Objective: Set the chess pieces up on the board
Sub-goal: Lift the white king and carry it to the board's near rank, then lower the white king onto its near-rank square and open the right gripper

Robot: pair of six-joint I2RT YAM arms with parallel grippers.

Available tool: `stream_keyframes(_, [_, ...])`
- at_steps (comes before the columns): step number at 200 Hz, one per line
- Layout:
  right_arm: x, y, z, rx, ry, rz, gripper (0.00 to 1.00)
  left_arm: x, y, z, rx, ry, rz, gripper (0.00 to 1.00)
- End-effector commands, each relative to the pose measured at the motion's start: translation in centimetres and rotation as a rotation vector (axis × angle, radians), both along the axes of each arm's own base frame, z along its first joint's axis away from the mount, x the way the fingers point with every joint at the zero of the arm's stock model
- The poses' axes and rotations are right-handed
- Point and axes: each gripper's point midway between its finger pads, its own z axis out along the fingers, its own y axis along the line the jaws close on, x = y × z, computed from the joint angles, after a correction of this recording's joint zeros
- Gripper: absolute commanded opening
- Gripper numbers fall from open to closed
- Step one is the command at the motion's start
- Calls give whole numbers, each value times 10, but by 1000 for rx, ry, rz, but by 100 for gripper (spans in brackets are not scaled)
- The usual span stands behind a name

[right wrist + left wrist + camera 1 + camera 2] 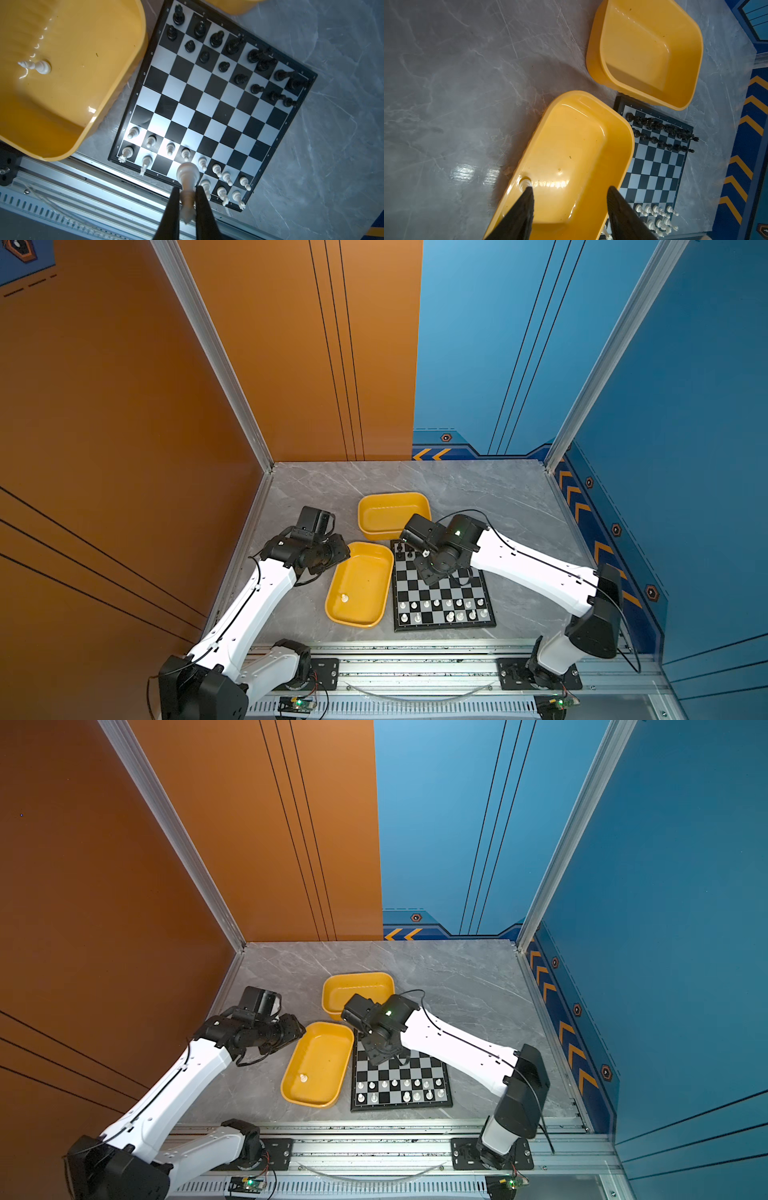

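The right gripper (187, 188) pinches a piece (187, 172) (probably light, slippery plastic) by its stem over the board (207, 108). The left gripper (570, 187) gapes.

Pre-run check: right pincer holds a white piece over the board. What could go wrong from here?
The held white piece in the right pincer hangs above crowded white pawns; lowering could topple one.
The lone white piece sits near the tray wall; the open left pincer may clip the rim.
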Motion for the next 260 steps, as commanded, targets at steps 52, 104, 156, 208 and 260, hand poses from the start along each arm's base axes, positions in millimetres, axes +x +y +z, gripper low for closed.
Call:
stream_keyframes(52, [-39,-2,-38,80,-14,-83,12,-4,-16,4,27,-12,-28,57])
stream_keyframes(104, [-57,1,-77,30,-2,-58,11,-21,-12,3,28,-19,-17,57])
stream_keyframes(156, [-60,-9,-102,-25,10,-48,11,-31,-8,0,12,-22,8,57])
stream_keyframes(208, [-61,-13,-117,-50,17,-54,12,-37,-5,0,16,-21,16,57])
stream_keyframes(260, [-60,-10,-123,-54,27,-51,13,-36,-6,-1,19,-15,11,56])
